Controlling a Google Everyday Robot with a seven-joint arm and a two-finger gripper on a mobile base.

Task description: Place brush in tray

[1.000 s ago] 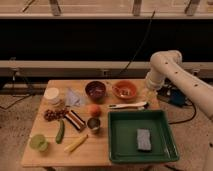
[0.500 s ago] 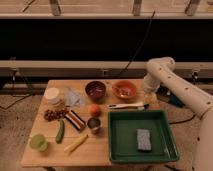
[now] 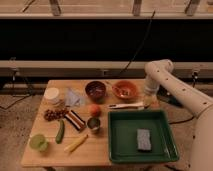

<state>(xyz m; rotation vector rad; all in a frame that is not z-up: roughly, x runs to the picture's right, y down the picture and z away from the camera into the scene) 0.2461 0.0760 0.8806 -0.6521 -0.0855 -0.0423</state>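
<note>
Grip state unreadable: gripper [image 3: 148,102] is low over the table's right rear, just beyond the tray's far right corner and right at the brush's right-hand end; cannot tell whether it is apart, together or on the handle.

Near edge of wooden table [image 3: 90,156]: round lime-green item [image 3: 38,142] at front left; short yellow stick [image 3: 75,144] lying at a slant to its right.

Tray [image 3: 125,145], dark green, raised rim, fills the front right. Grey sponge block [image 3: 144,139] lies inside it, right of middle. Brush not in it.

Mid-table: long green vegetable [image 3: 60,131], dark striped packet [image 3: 75,120], small metal cup [image 3: 93,124] just beside the tray's far left corner. Cluster of brown nuts [image 3: 50,115] farther left. Orange-red fruit [image 3: 95,109] behind the cup.

Brush [image 3: 125,105]: slim, pale, lying flat on the wood, parallel to the tray's far rim and just behind it, between tray and orange bowl. Outside the tray.

Back row, left to right: white round container [image 3: 51,95], pale bluish bag [image 3: 74,97], dark brown bowl [image 3: 95,91], orange bowl [image 3: 124,90].

White arm [image 3: 160,75] arches in from the right and drops to the gripper. Beyond: pale horizontal rail [image 3: 60,65], dark wall, black cable [image 3: 140,45] hanging at a slant.
</note>
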